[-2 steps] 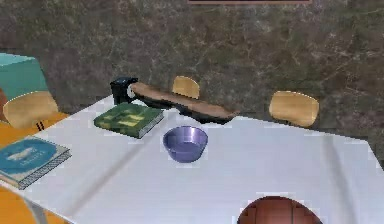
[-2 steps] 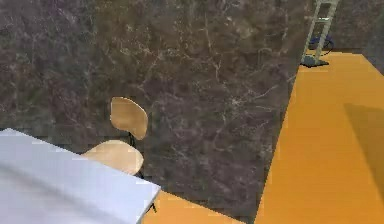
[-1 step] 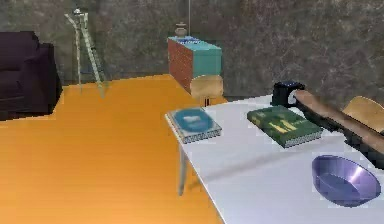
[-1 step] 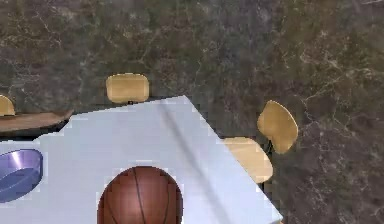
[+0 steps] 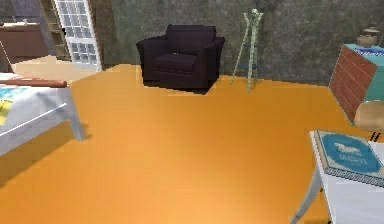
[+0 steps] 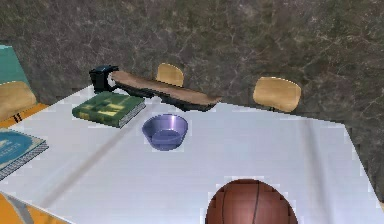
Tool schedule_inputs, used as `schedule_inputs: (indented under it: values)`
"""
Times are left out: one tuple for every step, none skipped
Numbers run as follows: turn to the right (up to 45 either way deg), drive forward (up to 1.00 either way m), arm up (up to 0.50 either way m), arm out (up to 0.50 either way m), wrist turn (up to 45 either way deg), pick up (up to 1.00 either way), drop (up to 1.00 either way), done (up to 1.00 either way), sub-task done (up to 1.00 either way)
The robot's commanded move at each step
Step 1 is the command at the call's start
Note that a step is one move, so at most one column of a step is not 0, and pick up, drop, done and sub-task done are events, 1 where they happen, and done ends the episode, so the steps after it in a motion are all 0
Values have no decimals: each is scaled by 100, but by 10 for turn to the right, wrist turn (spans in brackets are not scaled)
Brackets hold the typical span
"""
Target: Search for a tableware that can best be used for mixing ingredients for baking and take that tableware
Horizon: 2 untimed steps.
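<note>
Bowl [image 6: 165,131], pale purple: in your arm side view you find it upright near the middle of the white table [image 6: 280,150]. It is near a green book [image 6: 108,108], with a long brown board [image 6: 165,88] beyond it and a basketball [image 6: 250,205] at the near edge. In your forward view, a black armchair [image 5: 180,55] stands across the orange floor [image 5: 190,140]. You cannot tell the gripper's state.
</note>
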Motion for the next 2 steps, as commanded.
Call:
schedule_inputs:
  values:
    - [0,0,50,0,0,0,0,0,0]
    - [0,0,38,0,0,0,0,0,0]
